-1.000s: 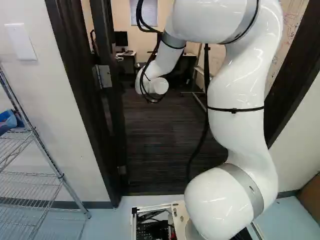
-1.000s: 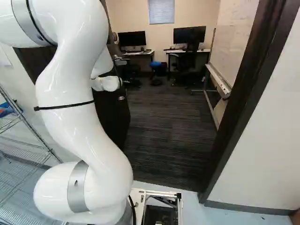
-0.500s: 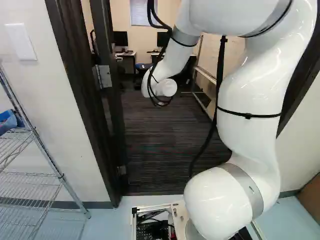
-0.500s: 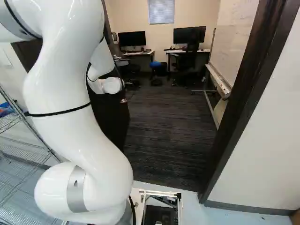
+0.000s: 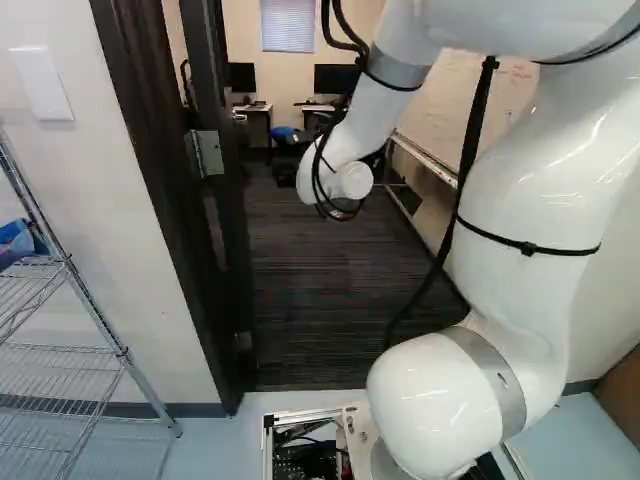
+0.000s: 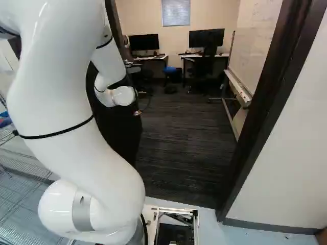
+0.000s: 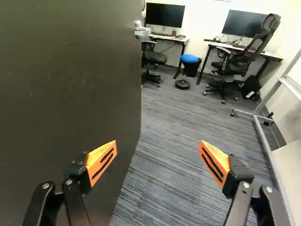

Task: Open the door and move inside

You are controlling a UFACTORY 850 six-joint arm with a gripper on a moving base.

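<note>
Beside the black door (image 7: 70, 103), which stands swung into the office, my arm (image 5: 525, 200) has shifted a little away from the hinge (image 5: 207, 153); door and base (image 5: 357, 435) have not moved. My gripper (image 7: 158, 147) is spread wide and holds nothing. So the opening seems mostly done, I think, and driving inside should come next, carefully past the frame (image 6: 261, 112).
</note>
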